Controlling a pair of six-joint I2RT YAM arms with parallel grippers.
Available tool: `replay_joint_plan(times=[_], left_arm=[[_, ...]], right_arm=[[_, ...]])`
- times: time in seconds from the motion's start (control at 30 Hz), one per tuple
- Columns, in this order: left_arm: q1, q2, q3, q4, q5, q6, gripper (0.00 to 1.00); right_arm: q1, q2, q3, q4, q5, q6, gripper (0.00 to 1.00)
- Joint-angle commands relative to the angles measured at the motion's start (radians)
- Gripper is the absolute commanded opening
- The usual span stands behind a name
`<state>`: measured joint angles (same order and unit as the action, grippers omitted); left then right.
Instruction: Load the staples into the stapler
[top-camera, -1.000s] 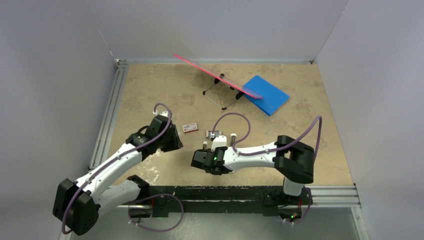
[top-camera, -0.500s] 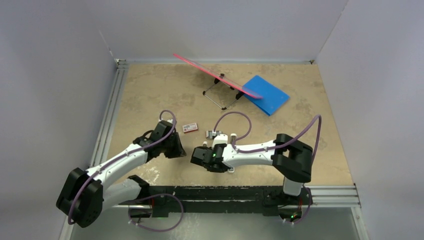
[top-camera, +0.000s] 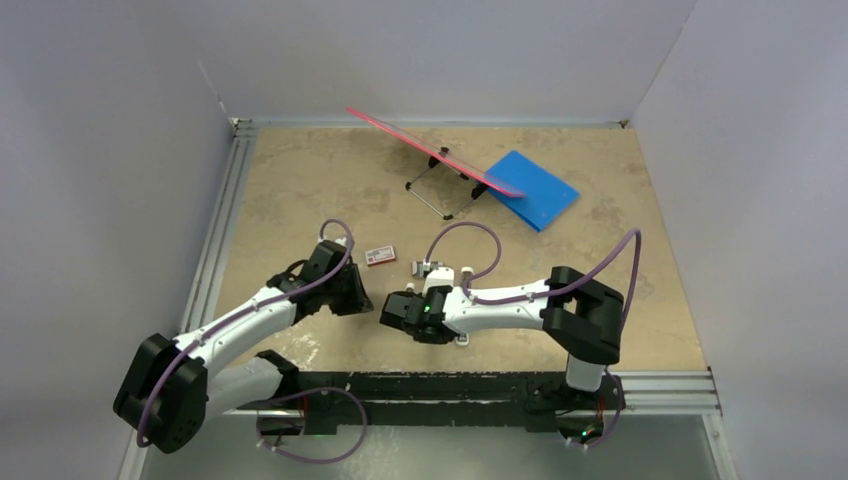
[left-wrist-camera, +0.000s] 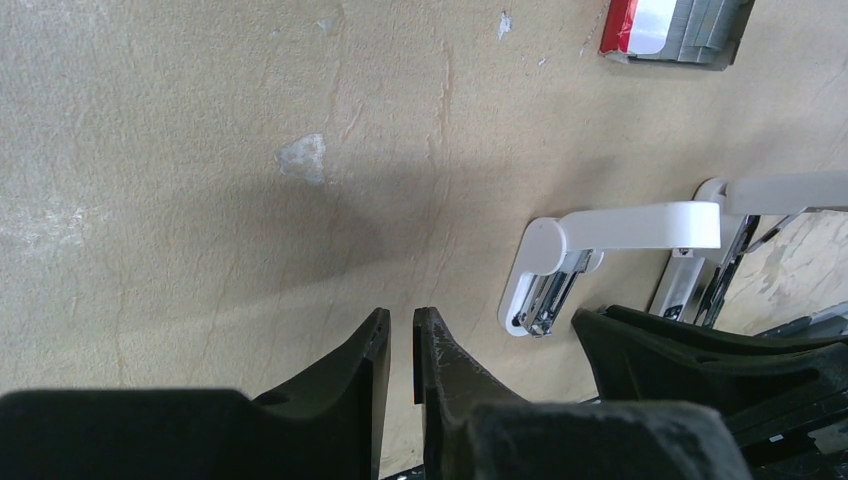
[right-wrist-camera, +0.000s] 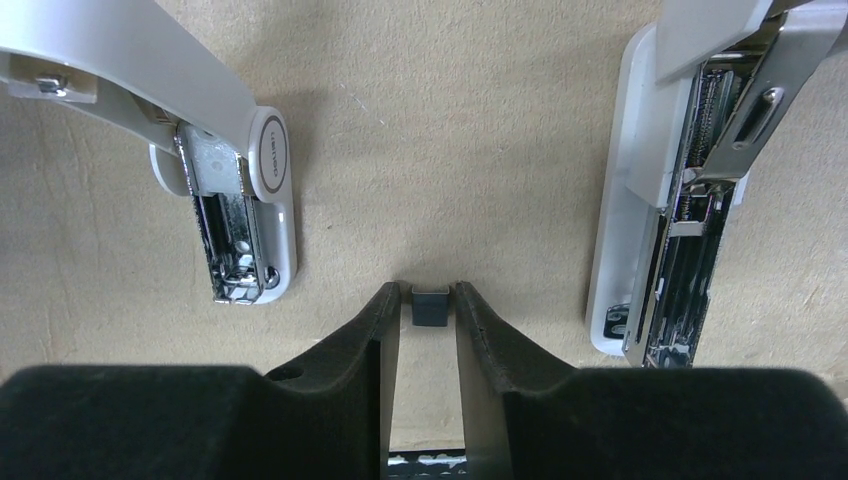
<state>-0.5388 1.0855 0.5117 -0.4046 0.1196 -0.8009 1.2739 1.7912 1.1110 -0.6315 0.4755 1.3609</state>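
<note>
The right gripper (right-wrist-camera: 428, 300) is part-open around a small grey staple block (right-wrist-camera: 430, 306) between 2 opened white staplers (right-wrist-camera: 245, 190) (right-wrist-camera: 665, 220). The left gripper (left-wrist-camera: 400, 335) is nearly closed on nothing, just left of them. The red-and-white staple box (top-camera: 380, 256) lies farther back.

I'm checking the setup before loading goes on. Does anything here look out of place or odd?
Two white staplers lie with their lids swung open, which suits loading. The right gripper is part-open around a small grey staple block between them. The staple box lies open, apart. Nothing looks spilled or damaged.
</note>
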Motion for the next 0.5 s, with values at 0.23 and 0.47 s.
replay_joint_plan(times=[0.23,0.47], left_arm=[[0.005,0.007,-0.01,0.045,0.004,0.008,0.14],[0.005,0.012,-0.019,0.06,0.026,0.004,0.14]], right_arm=[[-0.007,0.011,0.003,-0.032,0.014,0.02,0.21],[-0.007,0.007,-0.001,-0.021,0.021,0.009,0.21]])
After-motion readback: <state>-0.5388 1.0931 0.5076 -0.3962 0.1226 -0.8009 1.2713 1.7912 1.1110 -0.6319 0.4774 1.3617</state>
